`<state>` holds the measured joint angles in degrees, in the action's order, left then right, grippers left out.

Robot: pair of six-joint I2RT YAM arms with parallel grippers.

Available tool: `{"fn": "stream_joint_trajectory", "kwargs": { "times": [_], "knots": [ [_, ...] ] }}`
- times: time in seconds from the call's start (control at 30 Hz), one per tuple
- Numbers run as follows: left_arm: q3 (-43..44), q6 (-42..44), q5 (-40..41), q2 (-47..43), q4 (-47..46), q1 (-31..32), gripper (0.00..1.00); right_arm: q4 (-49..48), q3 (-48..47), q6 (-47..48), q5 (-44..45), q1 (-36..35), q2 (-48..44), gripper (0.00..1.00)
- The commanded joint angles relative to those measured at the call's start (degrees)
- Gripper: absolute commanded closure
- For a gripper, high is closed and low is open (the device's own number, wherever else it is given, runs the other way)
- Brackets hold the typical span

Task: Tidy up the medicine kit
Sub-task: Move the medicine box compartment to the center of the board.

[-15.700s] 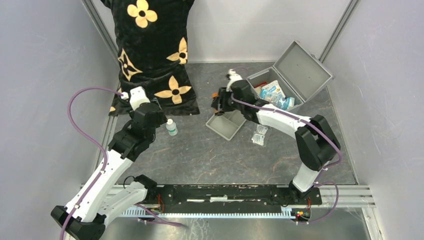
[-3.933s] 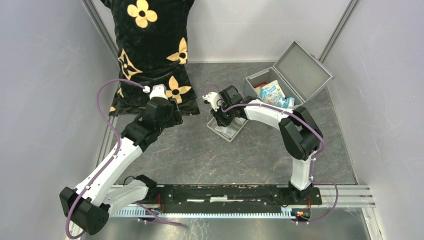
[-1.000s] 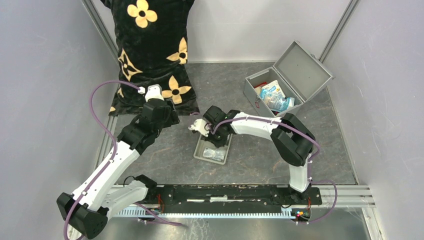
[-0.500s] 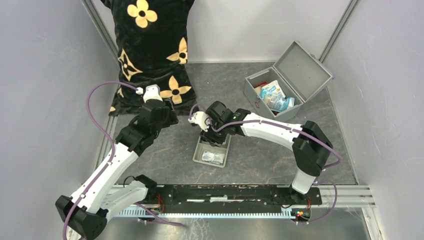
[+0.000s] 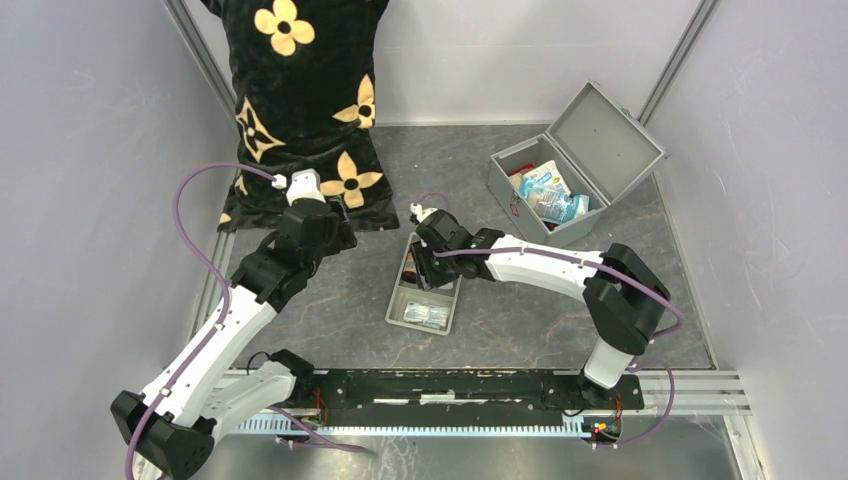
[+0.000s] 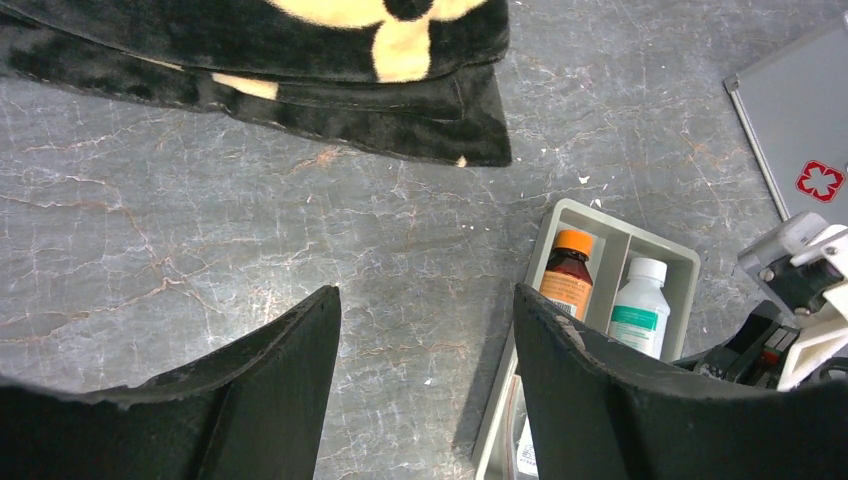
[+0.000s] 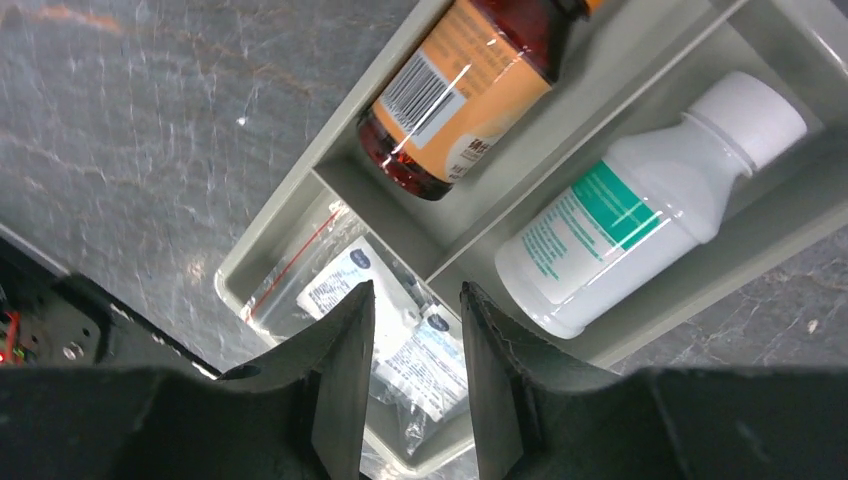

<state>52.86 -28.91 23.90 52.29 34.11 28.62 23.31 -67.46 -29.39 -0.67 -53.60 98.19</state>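
Pale grey walls point(image 5: 90, 150) enclose a dark, white-veined stone-look tabletop point(image 5: 520, 330).

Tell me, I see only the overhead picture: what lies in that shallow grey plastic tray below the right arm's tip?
Observer: The right wrist camera shows a brown glass bottle with an orange label lying in one compartment of the shallow grey plastic tray.
Visitor: Anything beside it?
Observer: A white plastic bottle with a green band lies in the neighbouring compartment.
Visitor: Is the claw holding anything?
Observer: No. The right gripper has its fingers apart and empty, above clear plastic sachets in the third compartment.
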Motion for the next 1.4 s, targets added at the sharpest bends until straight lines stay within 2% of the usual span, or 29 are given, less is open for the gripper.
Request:
{"fn": "stream_joint_trajectory", "kwargs": {
  "times": [0.0,0.37,1.13,1.37],
  "knots": [
    [0.1,-0.9,0.3,-0.4,-2.1,-0.1,0.29,-6.0,0.9,-9.7,5.9,0.0,-0.4,0.57],
    [-0.5,-0.4,0.3,-1.8,-1.9,-0.1,0.29,-8.4,1.2,-12.9,7.4,0.6,4.1,0.57],
    [-2.1,0.0,0.7,-2.1,-2.8,-0.1,0.29,-5.4,3.7,-12.1,11.6,0.9,-1.1,0.60],
    [-2.1,0.0,0.5,-1.6,-2.9,-0.1,0.29,-5.0,4.1,-11.5,10.9,1.0,1.1,0.61]
  ]
}}
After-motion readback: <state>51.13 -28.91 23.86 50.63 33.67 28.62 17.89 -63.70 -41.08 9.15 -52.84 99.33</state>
